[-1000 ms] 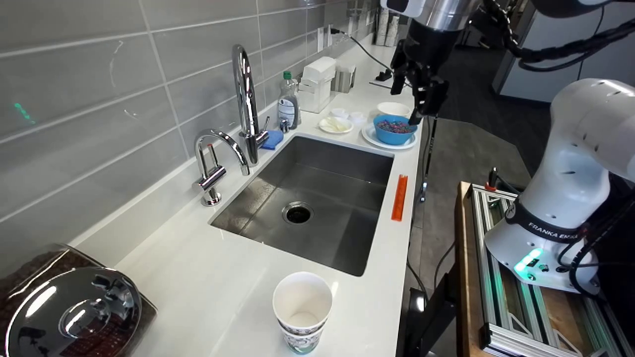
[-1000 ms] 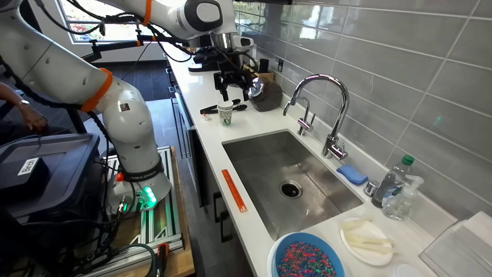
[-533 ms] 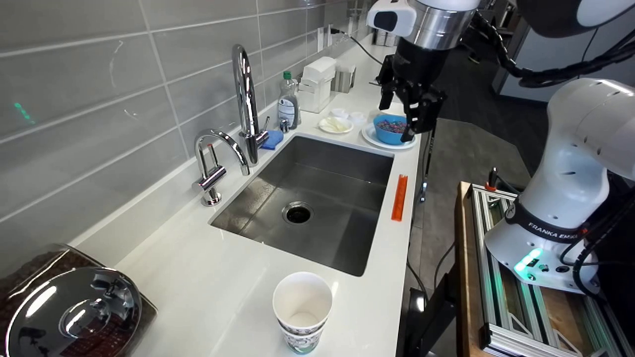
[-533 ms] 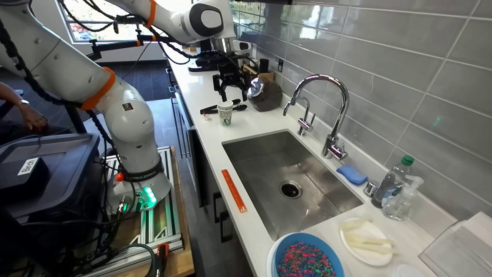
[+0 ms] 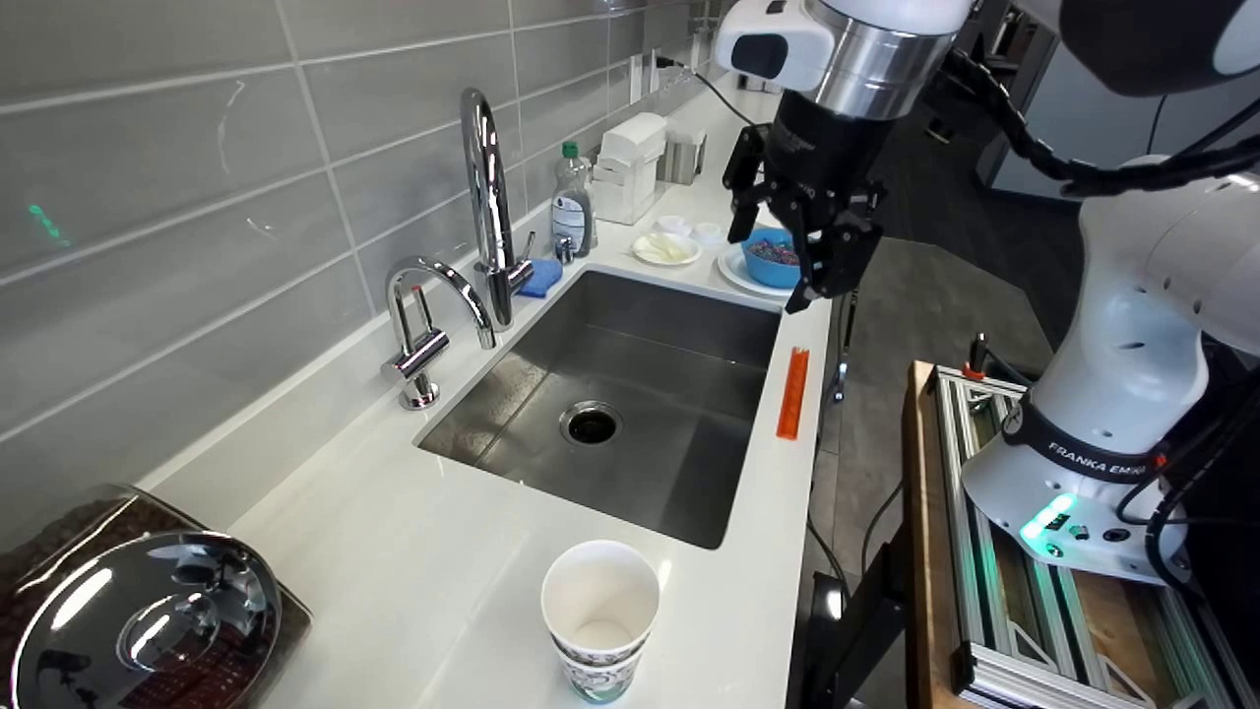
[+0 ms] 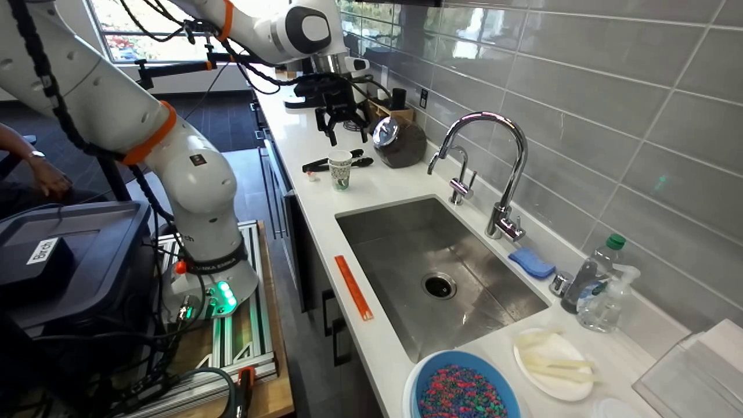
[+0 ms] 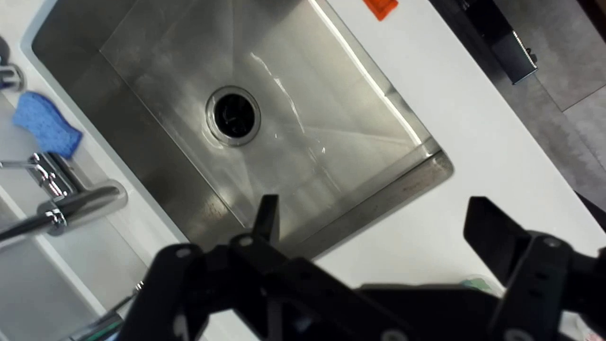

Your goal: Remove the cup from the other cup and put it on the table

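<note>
Two white patterned paper cups stand upright, one nested in the other, on the white countertop [image 5: 463, 581] near the sink's end. The upper cup [image 5: 600, 603] shows its open mouth in an exterior view. Only a lower band of the lower cup [image 5: 602, 679] shows beneath it. The stack also shows in an exterior view [image 6: 341, 171]. My gripper [image 6: 349, 141] is open and empty, above and apart from the cups. It is also in an exterior view [image 5: 767, 266]. In the wrist view my gripper [image 7: 375, 203] is wide open, and a green-printed cup edge [image 7: 477, 284] peeks out behind it, mostly hidden.
The steel sink [image 5: 724, 492] and tall tap [image 5: 482, 177] are beside the cups. Black tongs [image 6: 363, 162] lie behind the cups. A lidded jar [image 6: 403, 145] stands by the wall. An orange strip [image 6: 354, 287] lies on the front edge. A blue bowl [image 6: 426, 371] is at the far end.
My open gripper and arm have moved along the counter toward the cup stack's end, drifting lower and nearer in an exterior view. The cups have not moved.
</note>
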